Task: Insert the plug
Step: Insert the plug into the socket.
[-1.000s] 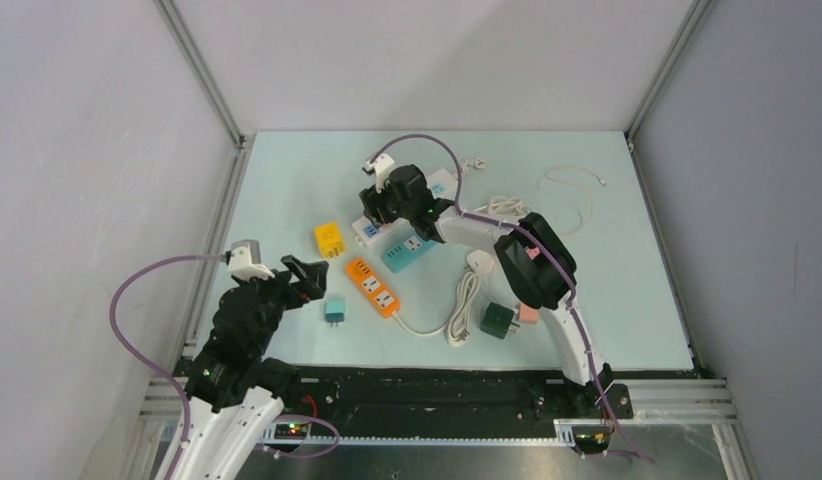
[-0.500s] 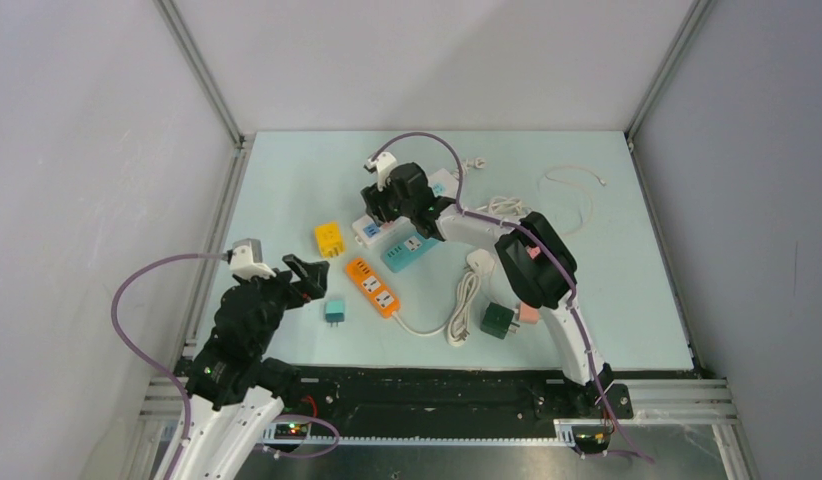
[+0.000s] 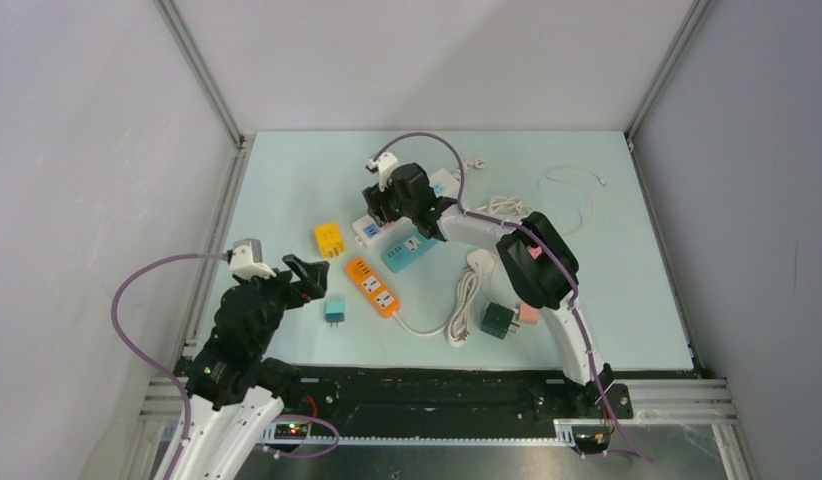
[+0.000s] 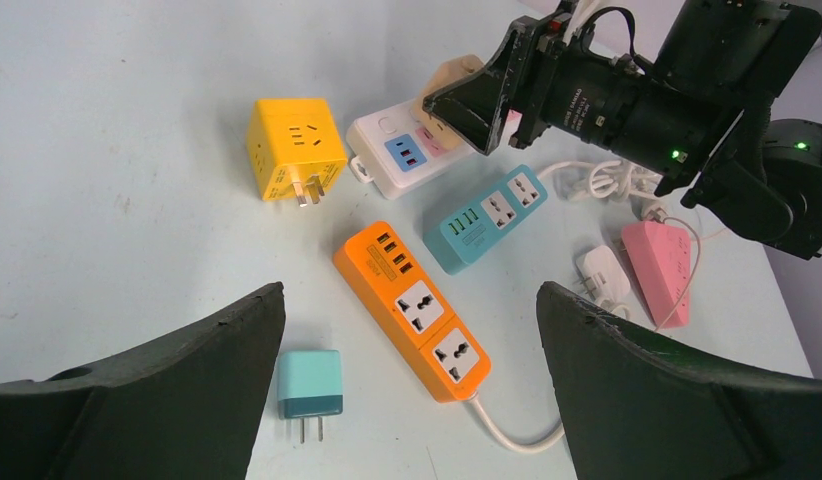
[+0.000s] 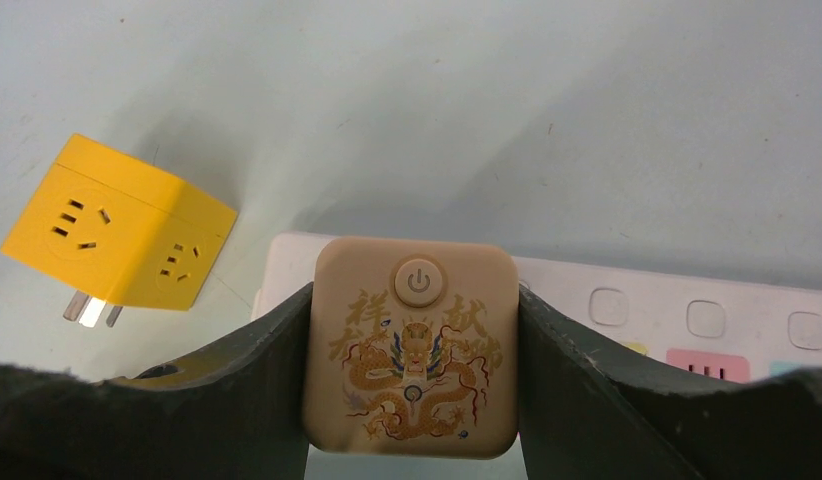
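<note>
The right gripper [image 3: 390, 200] clamps the beige plug [image 5: 412, 345] by its sides, over the 9 o'clock end of the white power strip [image 5: 687, 310]. The strip's long axis runs 9 to 3 o'clock in the right wrist view. The left gripper [image 3: 307, 272] stands open and empty, well apart at 7 o'clock.

Plug [image 5: 411, 345] over strip [image 5: 687, 300], cube socket [image 5: 117, 235] to its left

The beige plug [image 5: 410, 345] carries the only legible marks. Its round button [image 5: 418, 280] bears a power symbol. Below it, gold Chinese characters stand in two columns either side of a printed dragon. The top ones look like 祥 and 献; the lower ones cannot be made out. White lettering runs along the right gripper's black body, too small to read.
</note>
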Controlling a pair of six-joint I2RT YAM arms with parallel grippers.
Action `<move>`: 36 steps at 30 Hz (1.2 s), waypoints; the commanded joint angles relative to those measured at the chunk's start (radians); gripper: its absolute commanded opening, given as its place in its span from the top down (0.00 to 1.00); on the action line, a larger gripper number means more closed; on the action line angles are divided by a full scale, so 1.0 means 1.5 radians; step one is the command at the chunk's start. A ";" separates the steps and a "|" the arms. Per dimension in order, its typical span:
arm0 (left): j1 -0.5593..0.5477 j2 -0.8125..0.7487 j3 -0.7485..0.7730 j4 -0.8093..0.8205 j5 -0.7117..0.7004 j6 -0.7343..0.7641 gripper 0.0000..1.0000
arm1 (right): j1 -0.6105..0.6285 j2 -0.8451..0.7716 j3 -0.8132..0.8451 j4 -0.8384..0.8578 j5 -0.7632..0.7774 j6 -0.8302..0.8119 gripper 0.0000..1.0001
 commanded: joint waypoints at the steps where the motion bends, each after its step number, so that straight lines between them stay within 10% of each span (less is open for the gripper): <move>1: 0.003 -0.004 -0.001 0.004 -0.003 0.008 0.00 | 0.002 -0.034 -0.025 -0.026 0.008 0.010 1.00; 36: 0.003 -0.020 -0.006 0.001 -0.005 0.006 0.00 | 0.045 -0.042 -0.055 -0.097 0.094 0.049 0.86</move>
